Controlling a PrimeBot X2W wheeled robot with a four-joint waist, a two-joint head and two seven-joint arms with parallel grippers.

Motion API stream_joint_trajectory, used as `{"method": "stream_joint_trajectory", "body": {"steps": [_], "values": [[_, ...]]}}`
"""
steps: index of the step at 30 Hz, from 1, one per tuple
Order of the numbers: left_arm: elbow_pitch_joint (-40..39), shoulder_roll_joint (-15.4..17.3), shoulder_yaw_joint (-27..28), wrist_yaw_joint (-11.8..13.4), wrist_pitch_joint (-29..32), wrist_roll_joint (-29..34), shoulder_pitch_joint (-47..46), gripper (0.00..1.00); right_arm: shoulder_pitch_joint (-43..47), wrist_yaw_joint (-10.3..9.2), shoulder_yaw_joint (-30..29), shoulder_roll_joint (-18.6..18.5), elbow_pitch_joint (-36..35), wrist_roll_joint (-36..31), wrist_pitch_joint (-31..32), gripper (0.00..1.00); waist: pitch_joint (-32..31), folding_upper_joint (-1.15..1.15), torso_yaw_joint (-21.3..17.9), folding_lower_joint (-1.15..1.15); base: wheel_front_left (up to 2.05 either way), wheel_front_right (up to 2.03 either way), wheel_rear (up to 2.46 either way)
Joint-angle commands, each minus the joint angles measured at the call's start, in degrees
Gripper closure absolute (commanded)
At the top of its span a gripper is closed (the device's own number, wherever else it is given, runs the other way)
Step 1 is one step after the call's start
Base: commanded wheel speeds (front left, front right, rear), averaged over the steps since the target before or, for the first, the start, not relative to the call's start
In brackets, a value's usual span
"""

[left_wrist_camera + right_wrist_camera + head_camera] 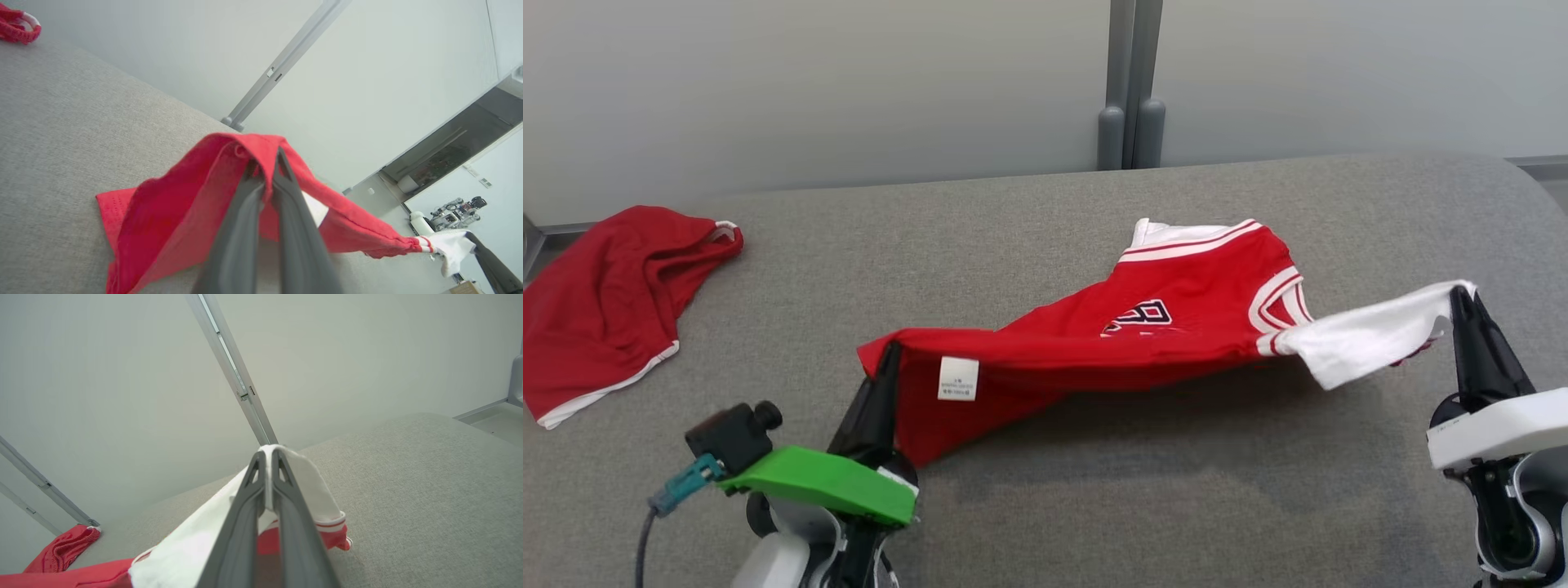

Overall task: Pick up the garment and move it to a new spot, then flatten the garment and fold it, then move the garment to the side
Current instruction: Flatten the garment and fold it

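Note:
The garment (pixel 1143 327) is a red jersey with white trim and a white sleeve, stretched between my two grippers above the grey cushion. My left gripper (pixel 889 355) is shut on its red hem corner, next to a white label (pixel 957 378); in the left wrist view the red cloth (pixel 171 212) drapes over the shut left gripper (pixel 267 163). My right gripper (pixel 1460 296) is shut on the white sleeve (pixel 1372 331); the right wrist view shows the white fabric (pixel 310 486) pinched in the right gripper (pixel 267 455). The jersey's far part rests on the cushion.
A second red garment (pixel 613 302) with white edging lies crumpled at the cushion's far left, also seen as red cloth (pixel 61 549) in the right wrist view. The grey cushion (pixel 1176 490) ends at a pale wall with a grey post (pixel 1129 82) behind it.

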Motion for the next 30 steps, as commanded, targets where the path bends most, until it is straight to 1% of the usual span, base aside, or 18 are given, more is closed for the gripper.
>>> {"method": "stream_joint_trajectory", "body": {"steps": [1, 6, 10, 12, 13, 17, 21, 24, 27, 30], "values": [[-2.34, 0.80, 0.69, 0.69, 0.37, -0.73, 0.70, 1.00, -0.97, 0.02, 0.06, -0.19, -1.35, 0.79, 0.06, 1.00, -0.44, 0.00, -0.09, 0.00, 0.00, 0.00, 0.00], [-12.79, 3.16, 2.87, 3.21, 2.48, -1.55, 0.00, 1.00, -3.06, 0.02, -0.28, -0.21, -6.17, 2.41, 0.51, 1.00, -1.14, 0.00, -0.57, 0.00, 0.00, 0.00, 0.00], [-18.96, 5.22, 4.27, 5.20, 4.76, -1.55, -2.31, 1.00, -4.80, 0.02, -0.08, -0.20, -10.02, 3.57, 1.00, 1.00, -1.56, 0.00, -1.10, 0.00, 0.00, 0.00, 0.00], [-21.48, 5.97, 4.89, 6.03, 5.85, -1.17, -3.83, 1.00, -5.74, 0.02, 0.28, -0.30, -12.10, 3.79, 1.67, 1.00, -1.69, 0.00, -1.43, 0.00, 0.00, 0.00, 0.00], [-24.01, 6.88, 5.26, 6.79, 7.04, -0.89, -5.69, 1.00, -6.82, 0.02, 0.63, -0.57, -14.38, 4.02, 2.42, 1.00, -1.79, 0.00, -1.76, 0.00, 0.00, 0.00, 0.00], [-28.46, 8.19, 5.91, 8.13, 9.61, -0.45, -10.27, 1.00, -9.36, 0.02, 1.14, -1.31, -19.12, 4.49, 3.88, 1.00, -1.85, 0.00, -2.39, 0.00, 0.00, 0.00, 0.00], [-31.36, 10.24, 6.87, 9.53, 12.82, 0.27, -15.58, 1.00, -12.54, 0.02, 1.44, -2.17, -23.65, 4.53, 6.14, 1.00, -1.62, 0.00, -3.02, 0.00, 0.00, 0.00, 0.00], [-31.87, 11.75, 7.45, 10.34, 14.95, 0.87, -19.63, 1.00, -15.27, 0.02, 1.77, -2.74, -26.19, 4.25, 7.97, 1.00, -1.25, 0.00, -3.48, 0.00, 0.00, 0.00, 0.00], [-31.50, 12.75, 7.47, 10.76, 17.06, 1.13, -23.10, 1.00, -18.06, 0.02, 1.86, -2.56, -27.27, 4.68, 9.69, 1.00, -0.63, 0.00, -3.85, 0.00, 0.00, 0.00, 0.00], [-29.87, 13.30, 6.93, 10.89, 19.15, 1.03, -26.14, 1.00, -21.01, 0.02, 2.80, -2.40, -26.26, 4.72, 11.10, 1.00, 0.47, 0.00, -4.21, 0.00, 0.00, 0.00, 0.00]]}}
